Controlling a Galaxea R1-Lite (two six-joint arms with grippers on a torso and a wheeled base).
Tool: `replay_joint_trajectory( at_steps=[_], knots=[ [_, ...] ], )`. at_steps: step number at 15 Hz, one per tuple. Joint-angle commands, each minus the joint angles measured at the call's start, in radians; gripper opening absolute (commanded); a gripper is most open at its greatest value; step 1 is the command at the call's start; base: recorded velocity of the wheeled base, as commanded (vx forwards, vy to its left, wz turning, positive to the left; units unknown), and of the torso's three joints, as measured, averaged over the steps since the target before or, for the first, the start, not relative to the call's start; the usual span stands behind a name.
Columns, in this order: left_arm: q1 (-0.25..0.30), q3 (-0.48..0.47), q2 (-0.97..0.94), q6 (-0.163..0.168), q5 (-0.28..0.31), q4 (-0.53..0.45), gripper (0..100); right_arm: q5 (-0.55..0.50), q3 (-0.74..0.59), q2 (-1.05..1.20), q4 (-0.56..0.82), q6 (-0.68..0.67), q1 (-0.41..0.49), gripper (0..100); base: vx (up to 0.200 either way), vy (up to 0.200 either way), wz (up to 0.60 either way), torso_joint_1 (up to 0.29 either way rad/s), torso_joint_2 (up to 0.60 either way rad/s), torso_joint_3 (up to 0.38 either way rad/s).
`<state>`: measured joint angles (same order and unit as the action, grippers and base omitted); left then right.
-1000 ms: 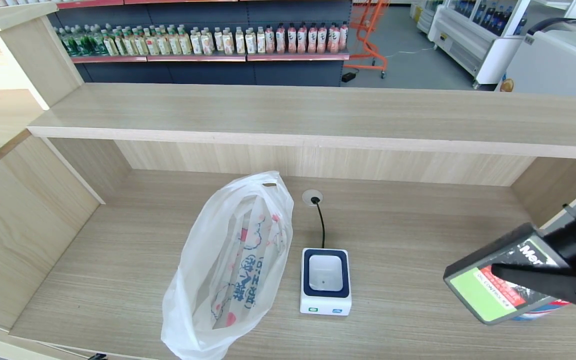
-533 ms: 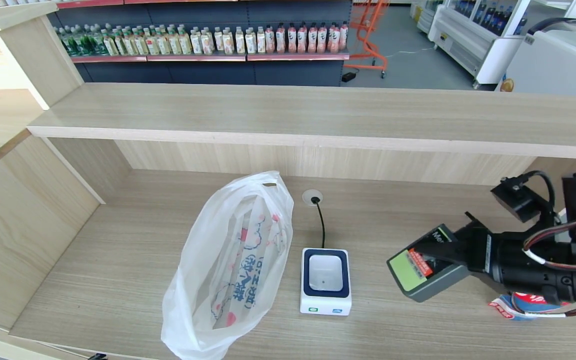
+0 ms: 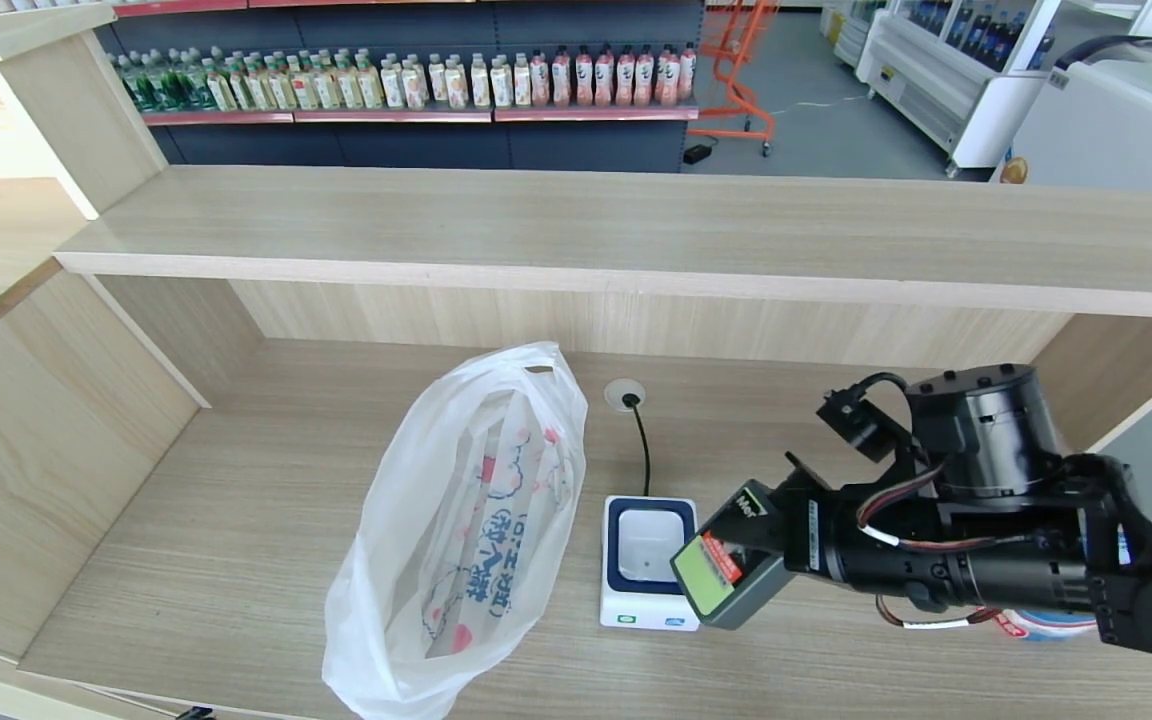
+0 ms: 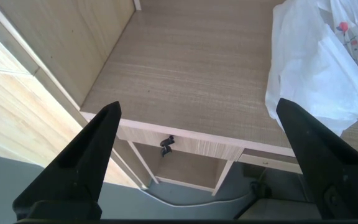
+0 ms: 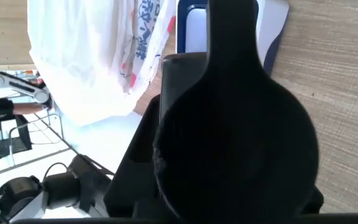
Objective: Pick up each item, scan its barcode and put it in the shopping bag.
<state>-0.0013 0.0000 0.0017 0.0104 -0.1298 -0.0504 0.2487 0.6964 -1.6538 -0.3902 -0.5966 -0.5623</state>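
Note:
My right gripper (image 3: 768, 532) is shut on a dark grey box (image 3: 726, 568) with a green and red label, held tilted just above the right edge of the white barcode scanner (image 3: 648, 560). The label end faces toward the scanner's blue-rimmed window. In the right wrist view my gripper's black finger blocks most of the sight, with the scanner (image 5: 191, 28) and bag (image 5: 92, 56) beyond it. The white plastic shopping bag (image 3: 466, 530) lies open left of the scanner with print on its plastic. My left gripper (image 4: 197, 162) is open, off the counter's front edge near the bag (image 4: 319, 68).
A red, blue and white packet (image 3: 1031, 625) lies on the counter under my right arm. The scanner cable (image 3: 642, 440) runs back to a grommet hole. A raised wooden ledge (image 3: 576, 230) walls the back, and side panels close in the counter on both sides.
My right arm has carried the dark box leftward from the right edge of the counter to the scanner's side. The bag, scanner and left gripper have not moved.

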Motion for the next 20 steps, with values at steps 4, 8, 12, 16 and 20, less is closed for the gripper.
replay_joint_trajectory(
  at_steps=[4, 8, 12, 16, 20],
  knots=[
    [0.0, 0.0, 0.0, 0.0, -0.001, 0.0, 100, -0.046, 0.026, -0.149, -0.067, 0.115, -0.062, 0, 0.0, 0.0, 0.0, 0.0, 0.0, 0.0],
    [0.0, 0.0, 0.0, 0.0, -0.001, 0.0, 100, -0.055, 0.058, -0.205, -0.134, 0.146, -0.09, 0, 0.0, 0.0, 0.0, 0.0, 0.0, 0.0],
    [0.0, 0.0, 0.0, 0.0, -0.001, 0.0, 100, -0.132, 0.112, -0.251, -0.144, 0.153, -0.091, 0, 0.0, 0.0, 0.0, 0.0, 0.0, 0.0],
    [0.0, 0.0, 0.0, 0.0, -0.001, 0.0, 100, -0.132, 0.112, -0.247, -0.145, 0.178, -0.091, 0, 0.0, 0.0, 0.0, 0.0, 0.0, 0.0],
    [0.0, 0.0, 0.0, 0.0, -0.001, 0.0, 100, -0.121, 0.083, -0.012, -0.145, 0.133, -0.093, 0, 0.0, 0.0, 0.0, 0.0, 0.0, 0.0]
  ],
)
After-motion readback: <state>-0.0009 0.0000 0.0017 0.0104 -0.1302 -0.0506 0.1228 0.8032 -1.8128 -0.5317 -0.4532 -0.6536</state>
